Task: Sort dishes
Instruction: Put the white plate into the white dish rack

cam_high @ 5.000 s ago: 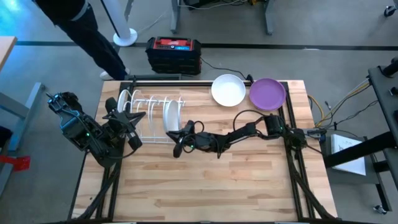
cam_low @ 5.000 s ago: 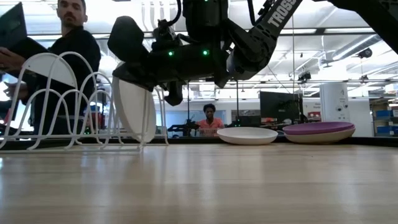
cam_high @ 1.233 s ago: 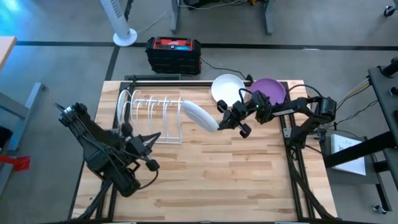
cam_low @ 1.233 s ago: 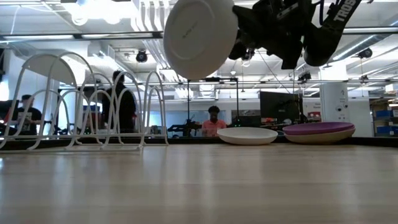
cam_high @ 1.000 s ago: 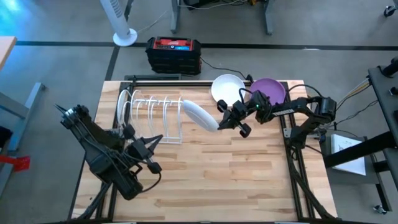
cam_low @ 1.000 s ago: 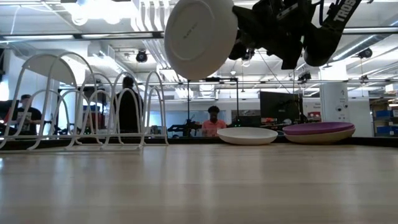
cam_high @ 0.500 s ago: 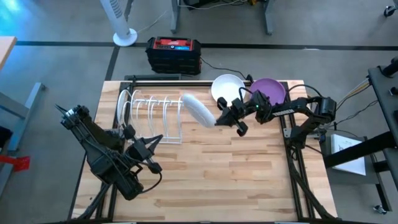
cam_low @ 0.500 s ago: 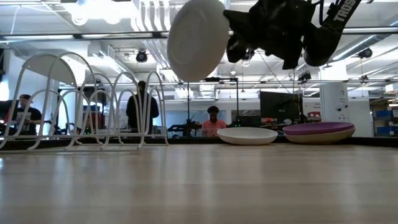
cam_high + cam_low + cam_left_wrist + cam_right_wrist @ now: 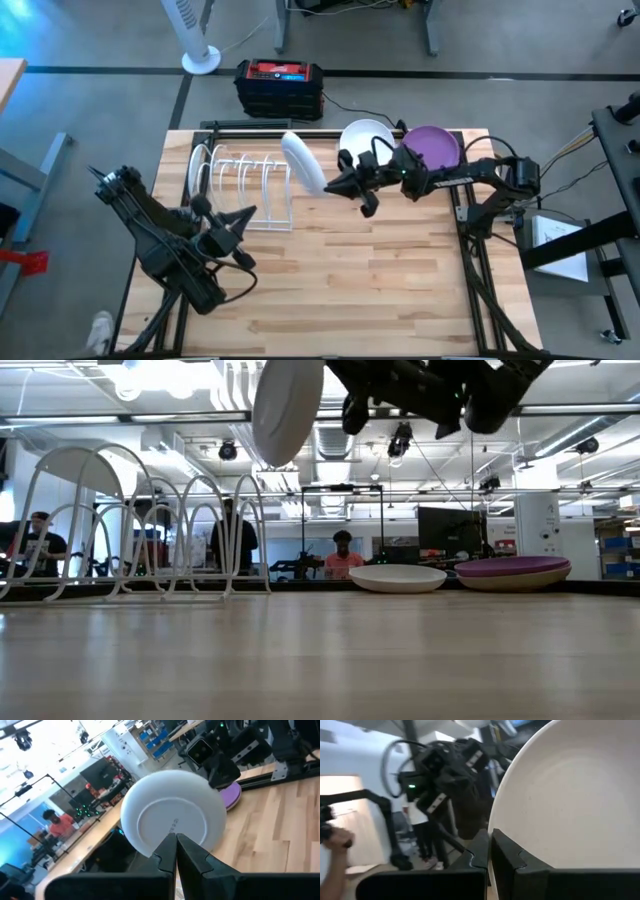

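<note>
The right gripper is clamped on the rim of a round white plate, holding it tilted on edge in the air just beside the white wire dish rack, while the left gripper, fingers pressed together and empty, waits near the rack's front.

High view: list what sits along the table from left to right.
Left gripper → dish rack → white plate held in the air → right gripper → white bowl → purple plate.
</note>
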### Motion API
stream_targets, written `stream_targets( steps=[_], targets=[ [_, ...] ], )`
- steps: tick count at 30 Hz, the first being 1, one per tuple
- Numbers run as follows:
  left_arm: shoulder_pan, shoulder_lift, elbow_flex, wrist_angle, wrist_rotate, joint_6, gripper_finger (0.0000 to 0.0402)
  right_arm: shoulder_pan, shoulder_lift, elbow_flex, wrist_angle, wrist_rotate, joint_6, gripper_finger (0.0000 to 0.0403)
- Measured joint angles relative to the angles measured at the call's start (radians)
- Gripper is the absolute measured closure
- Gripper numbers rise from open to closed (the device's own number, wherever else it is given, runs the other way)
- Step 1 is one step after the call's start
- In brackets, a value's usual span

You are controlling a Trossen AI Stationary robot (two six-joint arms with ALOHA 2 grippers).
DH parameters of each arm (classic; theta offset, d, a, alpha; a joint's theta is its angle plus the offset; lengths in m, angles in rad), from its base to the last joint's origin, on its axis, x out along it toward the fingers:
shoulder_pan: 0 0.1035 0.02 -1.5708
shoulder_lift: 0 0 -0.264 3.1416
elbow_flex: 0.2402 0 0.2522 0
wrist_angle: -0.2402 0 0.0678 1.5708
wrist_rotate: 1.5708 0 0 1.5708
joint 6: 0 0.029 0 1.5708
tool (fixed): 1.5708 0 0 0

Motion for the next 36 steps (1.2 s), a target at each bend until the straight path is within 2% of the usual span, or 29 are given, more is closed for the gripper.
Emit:
stream_targets(
  steps=[7, 16, 25, 36],
  targets=[
    [0.0, -0.04, -0.089, -0.001, 0.0, 0.01, 0.0401, 0.065, 0.0, 0.117, -0.246, 0.196, -0.125, 0.0403],
    [0.0, -0.145, -0.246, 0.0, 0.0, -0.063, 0.0401, 0.081, 0.0, 0.182, -0.26, 0.207, -0.115, 0.0403],
    [0.0, -0.26, -0.36, -0.001, 0.005, -0.158, 0.0401, 0.083, 0.014, 0.19, -0.256, 0.38, -0.081, 0.0403],
    [0.0, -0.343, -0.477, 0.005, 0.008, -0.203, 0.0401, 0.13, 0.199, 0.392, -0.27, 0.386, -0.07, 0.0403]
  ],
)
